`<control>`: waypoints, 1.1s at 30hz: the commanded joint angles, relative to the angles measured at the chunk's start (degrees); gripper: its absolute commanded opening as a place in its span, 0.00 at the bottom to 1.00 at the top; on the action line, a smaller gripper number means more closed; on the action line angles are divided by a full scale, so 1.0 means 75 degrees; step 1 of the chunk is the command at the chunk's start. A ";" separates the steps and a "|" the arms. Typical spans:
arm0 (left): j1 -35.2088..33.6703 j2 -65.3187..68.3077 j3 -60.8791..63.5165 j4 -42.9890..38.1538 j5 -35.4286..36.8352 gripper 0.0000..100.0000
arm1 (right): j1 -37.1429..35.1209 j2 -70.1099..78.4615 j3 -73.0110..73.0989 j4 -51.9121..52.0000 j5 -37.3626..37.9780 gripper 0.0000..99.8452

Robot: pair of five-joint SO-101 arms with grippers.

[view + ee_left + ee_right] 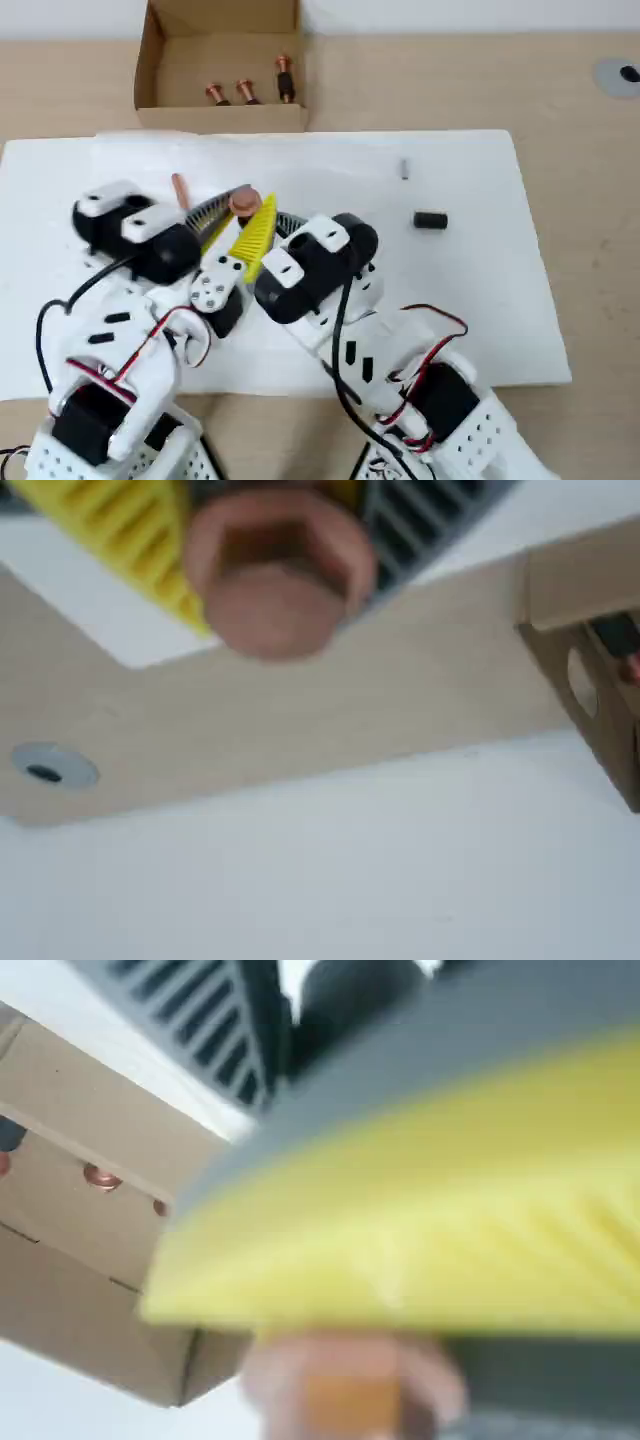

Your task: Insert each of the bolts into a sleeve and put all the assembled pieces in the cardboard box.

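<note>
Right now the left claw (238, 207) is clamping a copper bolt (245, 203) at its tips, above the white sheet (470, 300) that is covering the surface (590, 200). In the left wrist view the bolt's head is sitting pinched between a yellow ribbed finger (120, 530) and a grey one. The right claw (274, 208) is hanging just beside that bolt, and I cannot tell whether it is apart or together. A second bolt (180, 188) is lying loose on the sheet near the left arm, while a black sleeve (430, 221) is lying well apart toward the other side. Three assembled pieces (248, 92) are resting inside the cardboard box (220, 119) beyond the sheet.
</note>
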 commanded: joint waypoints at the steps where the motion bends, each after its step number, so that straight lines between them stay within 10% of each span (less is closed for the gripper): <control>1: 0.0000 0.0029 -0.0457 0.0012 -0.0023 0.09 | -0.0041 -0.0193 -0.0111 0.0012 -0.0035 0.01; 27: -0.0598 0.1424 -0.5497 0.4771 0.0469 0.19 | 0.1061 0.0908 -0.1530 0.0176 -0.0070 0.01; 33: -0.2708 0.2127 -0.6505 0.5298 0.0422 0.16 | 0.1905 0.3663 -0.3393 -0.0270 -0.0633 0.01</control>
